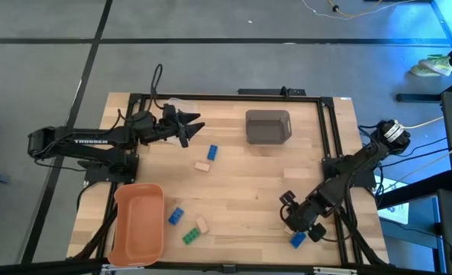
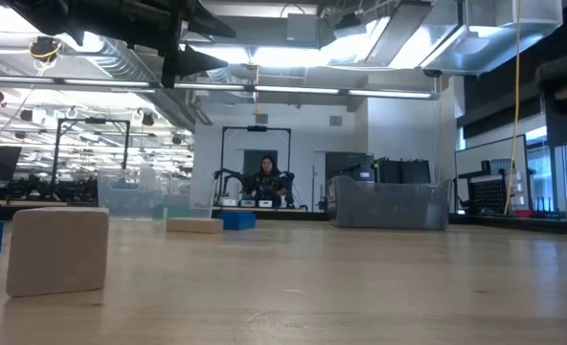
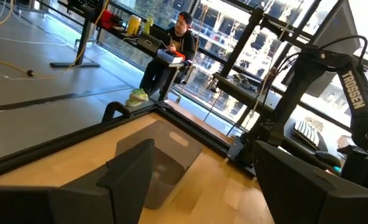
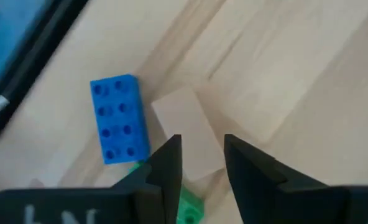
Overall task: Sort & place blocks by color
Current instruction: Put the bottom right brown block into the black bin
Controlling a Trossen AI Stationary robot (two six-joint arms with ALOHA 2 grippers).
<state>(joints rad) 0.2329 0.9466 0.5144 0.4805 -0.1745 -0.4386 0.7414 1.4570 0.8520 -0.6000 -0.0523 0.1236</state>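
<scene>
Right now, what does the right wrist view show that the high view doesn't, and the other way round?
Right wrist only: a tan brick and a green brick below the open right gripper; from above, the arm hides them.
High only: the orange bin, the grey bin, the open left gripper near the table's far edge, and five more bricks.
Both: the blue brick beside the right gripper.

bin (image 1: 268,126) at table (image 1: 241,183) rear, tray (image 1: 138,221) front-left, blocks (image 1: 203,165) between
</scene>
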